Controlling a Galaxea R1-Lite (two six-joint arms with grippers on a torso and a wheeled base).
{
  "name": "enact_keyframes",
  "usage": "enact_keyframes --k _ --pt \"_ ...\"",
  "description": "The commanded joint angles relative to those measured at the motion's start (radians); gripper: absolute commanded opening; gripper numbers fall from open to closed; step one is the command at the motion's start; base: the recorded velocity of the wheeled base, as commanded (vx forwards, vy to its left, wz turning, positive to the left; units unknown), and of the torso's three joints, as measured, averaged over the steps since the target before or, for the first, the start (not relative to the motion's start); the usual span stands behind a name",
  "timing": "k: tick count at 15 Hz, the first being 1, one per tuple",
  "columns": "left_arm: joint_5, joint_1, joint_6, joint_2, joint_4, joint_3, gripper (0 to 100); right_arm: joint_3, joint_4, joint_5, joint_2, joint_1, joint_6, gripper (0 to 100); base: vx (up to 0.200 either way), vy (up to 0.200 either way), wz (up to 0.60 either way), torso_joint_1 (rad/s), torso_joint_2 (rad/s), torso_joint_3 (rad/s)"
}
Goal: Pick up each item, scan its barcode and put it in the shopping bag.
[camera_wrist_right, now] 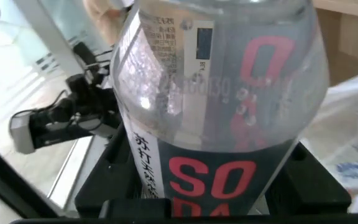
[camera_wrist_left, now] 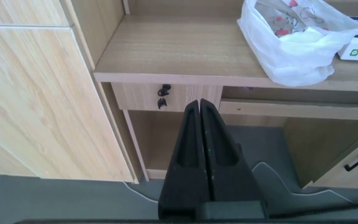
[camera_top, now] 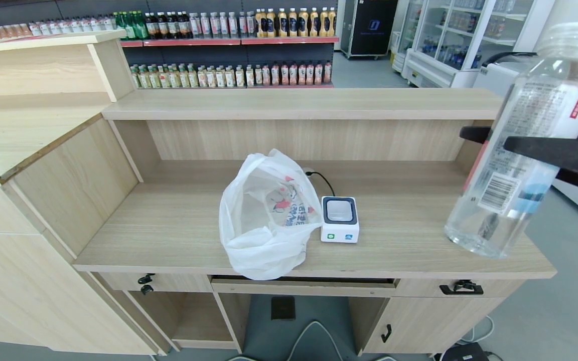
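The bottle (camera_top: pixel 535 95) is clear plastic and is held in the air at the robot's right. Its long axis is tilted rather than upright. The capped neck points up and to the right, and the base points down and to the left, seen against the right front corner of the counter (camera_top: pixel 168 225). The barcode panel on the lower body faces the head camera.

The right claw (camera_top: pixel 520 143) pinches the bottle across its middle with 2 black fingers, 1 on the far side and 1 on the near side. They are spread just as wide as the body between them.

The left claw (camera_wrist_left: pixel 201 140) has its 2 fingers pressed together along their length, with nothing between them. It is held nearly level in front of the counter, higher than the counter top and out of the head view.

The shopping bag (camera_top: pixel 264 215) is white and stands mid-counter with its mouth open toward the head camera. Its front bulges over the counter's front edge. The scanner (camera_top: pixel 339 218) sits just beside it on the right, window up, with the bag's side touching it. A black cable (camera_top: pixel 321 179) runs from behind it toward the back wall.

The head view gives the bottle's tilt and its barcode. The right wrist view gives the label's other face, with large red lettering, and the bag beyond. The left wrist view gives the left claw and the key (camera_wrist_left: pixel 162 92) in the drawer.
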Motion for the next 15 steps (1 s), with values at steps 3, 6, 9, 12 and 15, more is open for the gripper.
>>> enact_keyframes --k 3,6,9,12,15 --pt "0.001 0.0 0.0 0.0 0.0 0.0 0 -0.031 0.615 -0.28 -0.069 -0.323 -0.495 0 0.0 0.0 0.0 0.0 0.0 0.0" --pt "0.001 0.0 0.0 0.0 0.0 0.0 0 -0.042 0.846 -0.615 -0.05 -0.326 -0.638 0 0.0 0.0 0.0 0.0 0.0 0.0" --pt "0.001 0.0 0.0 0.0 0.0 0.0 0 -0.036 0.856 -0.628 -0.066 -0.328 -0.825 0 0.0 0.0 0.0 0.0 0.0 0.0" --pt "0.001 0.0 0.0 0.0 0.0 0.0 0 -0.028 0.873 -0.628 -0.04 -0.397 -1.17 0 0.0 0.0 0.0 0.0 0.0 0.0" --pt "0.001 0.0 0.0 0.0 0.0 0.0 0 -0.019 0.94 -0.627 -0.076 -0.449 -1.25 0 0.0 0.0 0.0 0.0 0.0 0.0"
